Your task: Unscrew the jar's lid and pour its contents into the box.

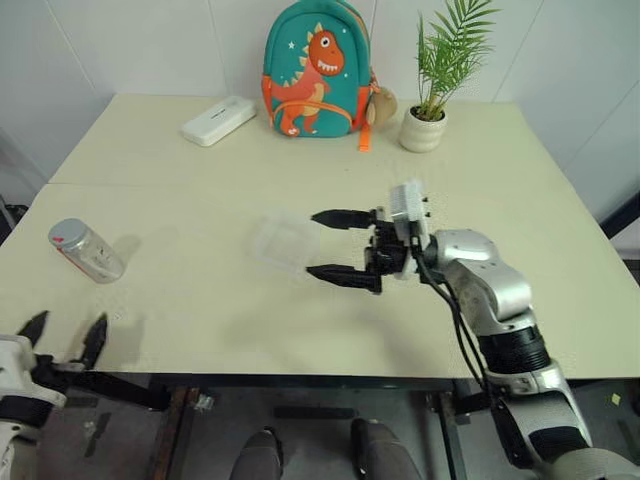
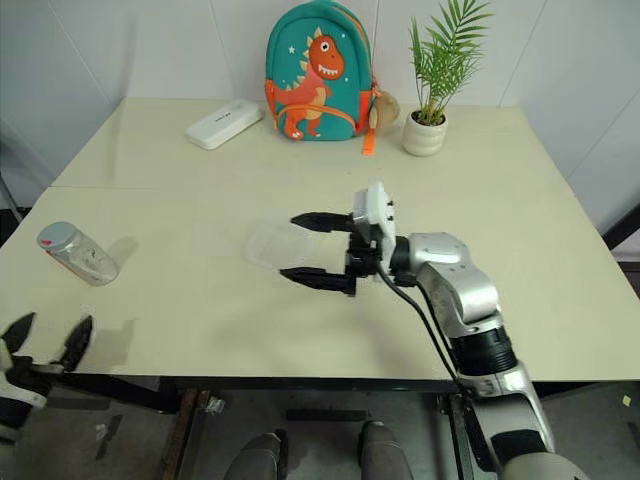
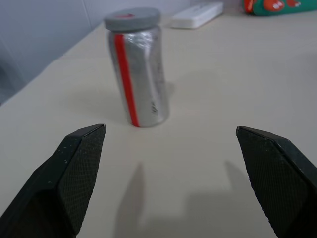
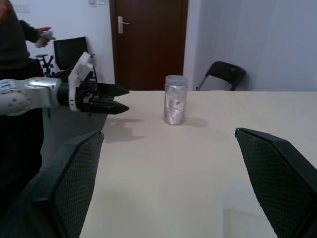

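While both claws stand apart and hold nothing, I treat the step in hand as securing the small silvery-grey cylindrical jar (image 1: 87,250) with the red stripe down its side. It stands upright near the left edge of the pale cream worktop (image 1: 200,300), its flat round grey lid (image 3: 132,20) on top. My left claw (image 1: 62,336) hovers at the near edge, short of the jar. I judge the best approach is to centre the body between the fingers, below the lid, and close squarely. My right claw (image 1: 338,248) hangs with its tips over the shallow clear plastic box (image 1: 283,243) at mid-worktop, well apart from the jar. Contents are not discernible. Beyond stand a dark wooden door (image 4: 148,42), black chairs (image 4: 225,74) and a person (image 4: 17,39).
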Controlling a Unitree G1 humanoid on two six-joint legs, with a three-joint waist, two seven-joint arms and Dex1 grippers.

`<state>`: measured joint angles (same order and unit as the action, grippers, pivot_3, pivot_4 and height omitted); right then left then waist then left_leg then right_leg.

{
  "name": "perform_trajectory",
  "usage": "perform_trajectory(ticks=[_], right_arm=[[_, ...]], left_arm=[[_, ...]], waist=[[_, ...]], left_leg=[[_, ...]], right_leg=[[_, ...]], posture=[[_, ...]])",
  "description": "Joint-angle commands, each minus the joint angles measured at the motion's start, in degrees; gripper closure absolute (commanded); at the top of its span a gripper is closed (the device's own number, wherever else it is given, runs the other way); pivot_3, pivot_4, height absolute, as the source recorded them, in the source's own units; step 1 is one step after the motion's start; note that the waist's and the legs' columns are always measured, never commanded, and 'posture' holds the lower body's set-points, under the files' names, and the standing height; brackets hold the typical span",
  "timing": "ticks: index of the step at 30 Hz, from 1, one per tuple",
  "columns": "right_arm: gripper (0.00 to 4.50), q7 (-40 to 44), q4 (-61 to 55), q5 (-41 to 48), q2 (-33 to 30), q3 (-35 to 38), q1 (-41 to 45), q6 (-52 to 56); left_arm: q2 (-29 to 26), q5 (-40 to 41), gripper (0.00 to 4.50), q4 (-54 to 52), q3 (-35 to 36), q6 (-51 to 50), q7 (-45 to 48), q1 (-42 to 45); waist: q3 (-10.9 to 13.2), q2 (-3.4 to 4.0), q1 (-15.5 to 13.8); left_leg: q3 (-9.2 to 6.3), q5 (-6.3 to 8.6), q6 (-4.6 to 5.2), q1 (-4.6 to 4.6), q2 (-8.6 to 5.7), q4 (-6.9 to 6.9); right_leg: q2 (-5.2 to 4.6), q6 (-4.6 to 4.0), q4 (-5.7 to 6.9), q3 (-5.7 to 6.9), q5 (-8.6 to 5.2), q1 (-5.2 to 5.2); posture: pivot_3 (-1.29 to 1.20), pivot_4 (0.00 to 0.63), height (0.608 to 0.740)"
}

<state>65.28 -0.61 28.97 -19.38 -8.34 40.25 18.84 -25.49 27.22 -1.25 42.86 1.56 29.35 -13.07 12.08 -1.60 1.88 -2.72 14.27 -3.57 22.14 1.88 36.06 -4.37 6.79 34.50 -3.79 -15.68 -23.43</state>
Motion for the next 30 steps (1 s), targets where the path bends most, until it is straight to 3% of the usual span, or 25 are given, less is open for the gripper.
perform_trajectory(ticks=[1,7,9,17,30], right_arm=[[0.00,-0.83,1.26,-0.96,1.25,0.85,2.27,-2.61],[0.00,-1.66,0.69,-2.59,2.05,0.18,1.99,-4.19],[0.00,-2.43,-0.34,-2.54,2.34,0.31,1.51,-3.82],[0.00,-4.66,-4.32,-1.75,2.60,0.57,-0.74,-2.33],[0.00,-8.48,-6.84,-1.43,3.16,1.31,-1.95,-1.58]], left_arm=[[-6.47,-2.37,0.02,14.17,0.08,6.18,2.88,6.43],[-15.18,-3.31,0.02,29.35,-3.41,9.29,8.83,17.69],[-16.79,-3.73,0.02,31.99,-5.20,9.32,11.09,19.57],[-20.01,-5.04,0.02,40.68,-6.80,12.88,10.52,25.84],[-23.33,-11.63,0.02,58.06,-15.23,17.61,10.76,41.05]], waist=[[-0.01,-0.02,-0.12],[-0.08,-0.13,-0.04],[-0.08,-0.13,0.03],[-0.08,-0.14,0.22],[-0.09,-0.15,-0.02]], left_leg=[[0.00,-0.03,0.01,0.01,0.00,-0.02],[0.05,-0.03,-0.05,0.06,0.02,-0.31],[0.07,-0.01,-0.09,0.05,0.02,-0.51],[0.08,-0.01,-0.17,0.28,0.10,-0.91],[0.09,-0.21,-0.25,0.18,0.09,-0.85]], right_leg=[[0.00,-0.02,-0.06,0.00,0.05,0.00],[0.01,0.03,-0.02,0.02,0.10,-0.17],[0.01,0.56,0.19,0.02,0.37,-0.31],[0.06,0.73,0.76,0.08,0.08,-1.01],[0.11,0.71,1.10,0.07,0.08,-1.01]], posture=[[0.00,0.150,0.740],[0.00,0.150,0.740],[0.00,0.150,0.740],[0.00,0.150,0.740],[0.00,0.150,0.740]])
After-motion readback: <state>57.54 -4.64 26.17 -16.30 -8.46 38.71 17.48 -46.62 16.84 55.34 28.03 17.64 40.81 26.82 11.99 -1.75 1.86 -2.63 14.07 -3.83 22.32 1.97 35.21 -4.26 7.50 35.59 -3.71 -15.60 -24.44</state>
